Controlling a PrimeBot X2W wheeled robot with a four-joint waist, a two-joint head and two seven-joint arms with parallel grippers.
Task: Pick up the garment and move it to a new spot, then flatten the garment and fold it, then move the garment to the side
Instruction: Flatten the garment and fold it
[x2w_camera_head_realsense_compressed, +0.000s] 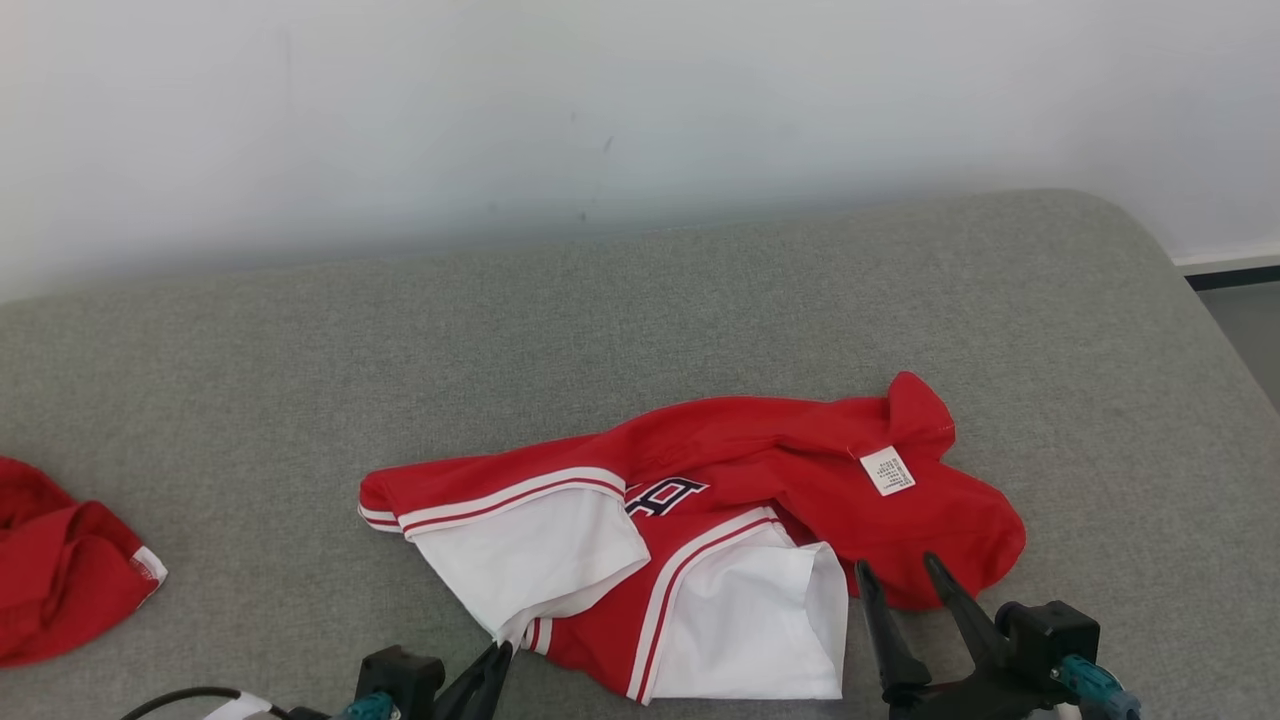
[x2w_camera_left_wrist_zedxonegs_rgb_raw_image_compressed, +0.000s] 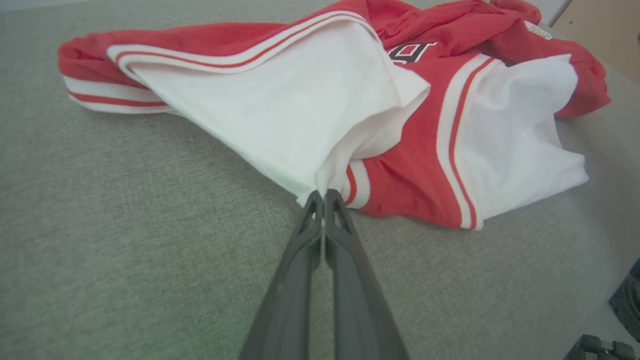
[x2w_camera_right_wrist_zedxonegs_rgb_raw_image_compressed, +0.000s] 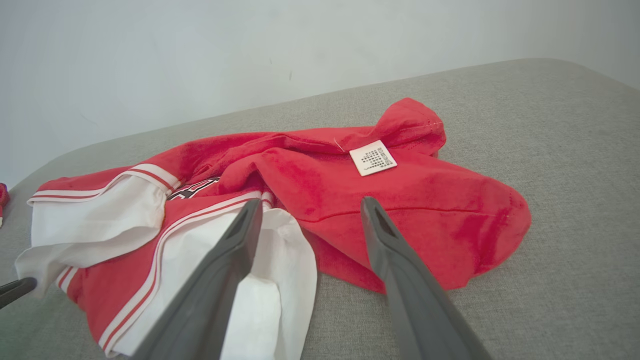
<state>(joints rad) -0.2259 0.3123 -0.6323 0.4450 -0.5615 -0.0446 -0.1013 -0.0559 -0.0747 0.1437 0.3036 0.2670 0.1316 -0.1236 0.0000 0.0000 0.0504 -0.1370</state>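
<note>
Here's the garment (x2w_camera_head_realsense_compressed: 700, 520), a red-and-white jersey, lying crumpled on the grey cushion (x2w_camera_head_realsense_compressed: 640, 320), just toward 5 o'clock from the middle of the head view. It is bunched, not flat: white panels folded over at the near side, red cloth heaped toward 2 o'clock, where a small white label (x2w_camera_head_realsense_compressed: 887, 471) faces up.

Left gripper (x2w_camera_left_wrist_zedxonegs_rgb_raw_image_compressed: 322, 196) is at the garment's 7 o'clock corner, fingers pressed tight together with a tip of white fabric pinched between them, right beside a striped band. It's a thin bite, only the very point of the cloth.

Right gripper (x2w_camera_head_realsense_compressed: 895, 562) sits at the garment's 5 o'clock, fingers spread wide with nothing between them. Its tips are over the near red edge; whether they touch the cloth I cannot tell.

How will it handle? It looks light, soft and limp, so it should sag and trail from any single hold, and it likely stretches rather than slides as one piece. That small pinch could slip under a hard pull. The striped trim and hems look thicker and look like the surer places to grip. I'd say the right gripper wants the red hem in front of it, giving two holds well apart so the cloth lifts spread.

Another red cloth (x2w_camera_head_realsense_compressed: 60, 560) lies at 9 o'clock, well apart.
</note>
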